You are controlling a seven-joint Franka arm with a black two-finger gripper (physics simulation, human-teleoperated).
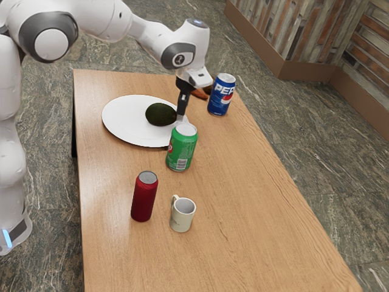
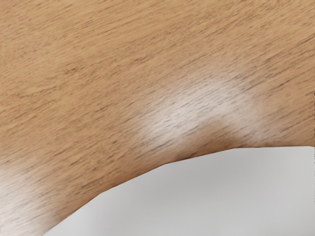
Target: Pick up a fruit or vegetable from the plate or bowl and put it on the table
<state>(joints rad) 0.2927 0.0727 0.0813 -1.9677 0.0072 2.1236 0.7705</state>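
Dark green, the avocado (image 1: 160, 114) beside the gripper (image 1: 181, 116), whose opening I cannot tell, is probably firm but slippery, better taken across its middle.

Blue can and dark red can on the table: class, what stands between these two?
A green can stands between the blue can and the dark red can, as the exterior view shows.

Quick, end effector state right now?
End effector: can't tell if open or closed, or gripping; in the exterior view it's by the avocado, over the plate.
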